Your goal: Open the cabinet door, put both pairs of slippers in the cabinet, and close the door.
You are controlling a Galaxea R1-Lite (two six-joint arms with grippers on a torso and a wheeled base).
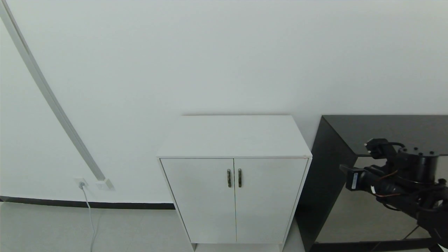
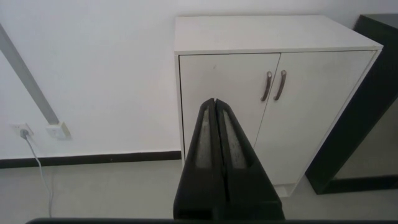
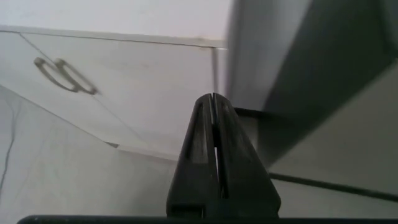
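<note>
The white cabinet stands on the light floor with its back against the white wall. Its left door and its right door are both closed and meet in the middle. Two dark upright handles, the left handle and the right handle, sit close beside each other at this middle line, in the upper part of the doors.

Just beside the cabinet on its right stands a black cabinet with a dark side panel facing the white cabinet.

The right arm is in front of the black cabinet, apart from the white cabinet. The right claw is clenched, its two fingers pressed together with nothing between them; it points toward the edge where the right door and the black cabinet's side panel are near each other.

The left claw is also clenched and grasps nothing. It is in front of the left door, well apart from it.

On the wall to the left of the cabinet, a grey cable duct runs down in a slant to a small white box. Next to it is a socket, and a white cable hangs from it down to the floor. A black skirting runs along the bottom of the wall.
</note>
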